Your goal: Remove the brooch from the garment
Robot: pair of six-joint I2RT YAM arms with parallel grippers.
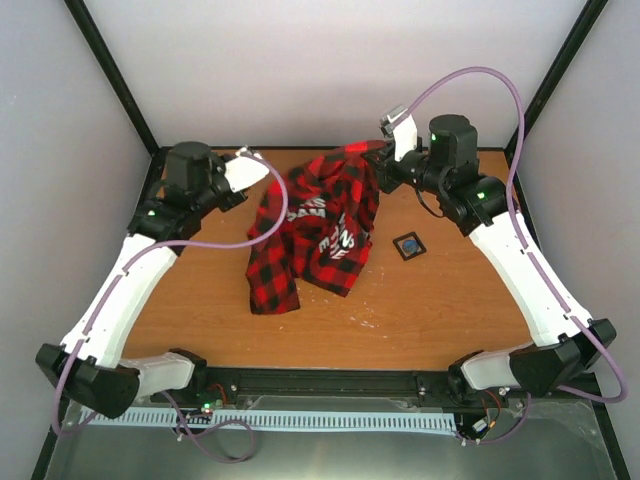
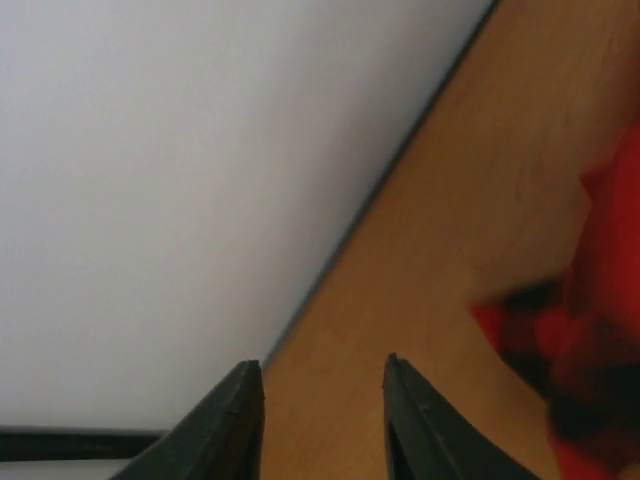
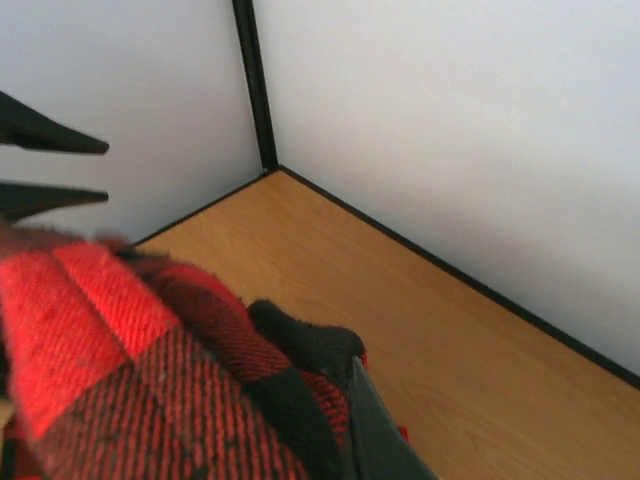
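Observation:
The red-and-black checked shirt (image 1: pixel 320 215) with white letters lies crumpled mid-table. Its far right corner is pulled up to my right gripper (image 1: pixel 378 152). In the right wrist view the gripper (image 3: pixel 335 400) is shut on the shirt (image 3: pixel 120 380); one dark finger (image 3: pixel 375 435) shows and cloth hides the other. My left gripper (image 1: pixel 265 168) is open and empty just left of the shirt's far edge. In the left wrist view it (image 2: pixel 320 368) is over bare wood, with the shirt (image 2: pixel 600 300) to its right. A small dark square piece with a blue centre (image 1: pixel 408 245), apparently the brooch, lies on the table right of the shirt, apart from it.
The wooden table (image 1: pixel 450 300) has a black rim and white walls close at the back and sides. The right arm's purple cable (image 1: pixel 470 72) loops high over the far right. The left gripper's fingertips (image 3: pixel 60 140) show at the left edge of the right wrist view.

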